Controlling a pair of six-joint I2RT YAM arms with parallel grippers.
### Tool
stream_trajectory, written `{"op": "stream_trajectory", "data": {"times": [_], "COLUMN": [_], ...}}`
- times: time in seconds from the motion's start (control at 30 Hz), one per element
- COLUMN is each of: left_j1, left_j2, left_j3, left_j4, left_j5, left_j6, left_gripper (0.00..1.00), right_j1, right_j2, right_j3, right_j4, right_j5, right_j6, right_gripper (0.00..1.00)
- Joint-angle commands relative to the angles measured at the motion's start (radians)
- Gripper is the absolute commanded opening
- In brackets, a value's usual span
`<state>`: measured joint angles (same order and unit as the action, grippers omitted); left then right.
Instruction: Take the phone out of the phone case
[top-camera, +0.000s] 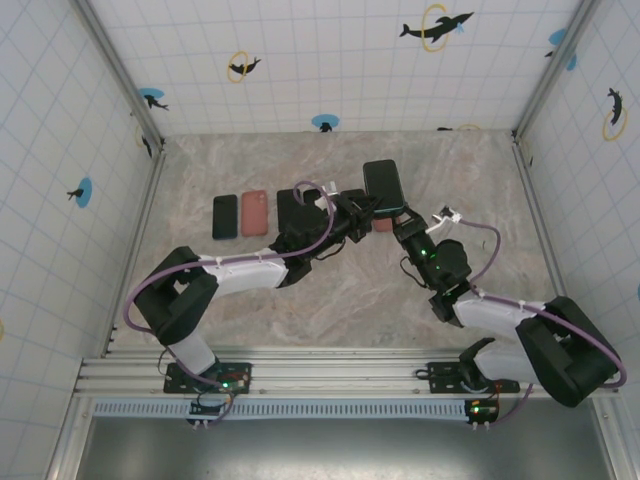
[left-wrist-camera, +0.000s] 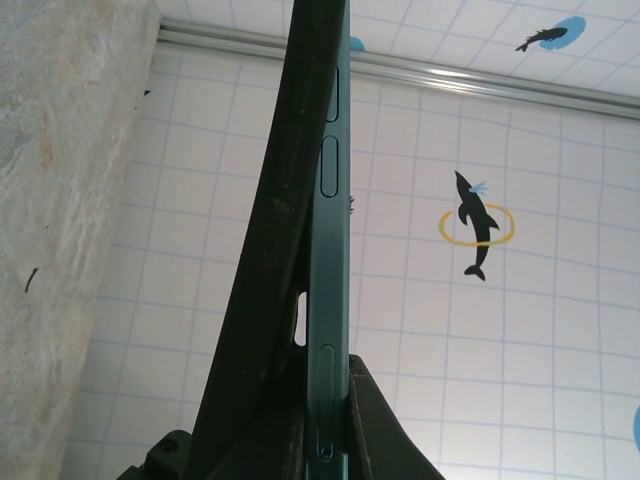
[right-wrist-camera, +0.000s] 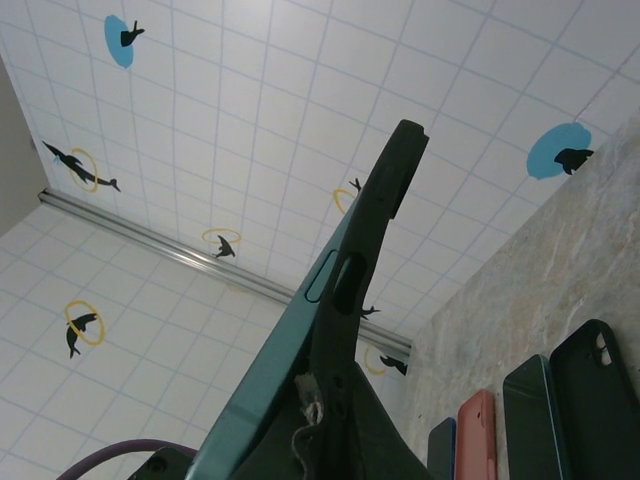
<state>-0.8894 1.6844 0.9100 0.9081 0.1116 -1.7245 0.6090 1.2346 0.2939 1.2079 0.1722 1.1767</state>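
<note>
Well above the grey marbled desk (top-camera: 470, 200), the black flexible phone case (left-wrist-camera: 265, 300) is half peeled from the slim teal phone (left-wrist-camera: 328, 250). Left gripper (left-wrist-camera: 320, 450) is clenched on the phone's lower end; right gripper (right-wrist-camera: 290, 445) seems clenched on the case. If the case snaps free w/ a jerk, the phone may slip & drop.

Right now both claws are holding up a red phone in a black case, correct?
Not quite: the phone is teal, not red, as the left wrist view shows. The left claw and right claw do hold it up in its black case.
</note>
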Motion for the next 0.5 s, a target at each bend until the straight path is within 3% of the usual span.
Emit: {"op": "stream_trajectory", "data": {"times": [0.0, 0.47], "left_j1": [0.01, -0.008], "left_j2": [-0.036, -0.037], "left_j3": [0.057, 0.125], "left_j4": [0.01, -0.004], "left_j5": [-0.011, 0.014], "left_j6": [0.041, 0.045], "left_gripper": [0.02, 0.01], "right_j1": [0.012, 0.002], "right_j2": [-0.036, 0.009], "right_j3": [0.022, 0.058], "right_j4": [-0.066, -0.232], "right_j5": [0.052, 0.202], "right_j6": [-0.045, -0.193], "right_gripper": [0.0, 0.0]}}
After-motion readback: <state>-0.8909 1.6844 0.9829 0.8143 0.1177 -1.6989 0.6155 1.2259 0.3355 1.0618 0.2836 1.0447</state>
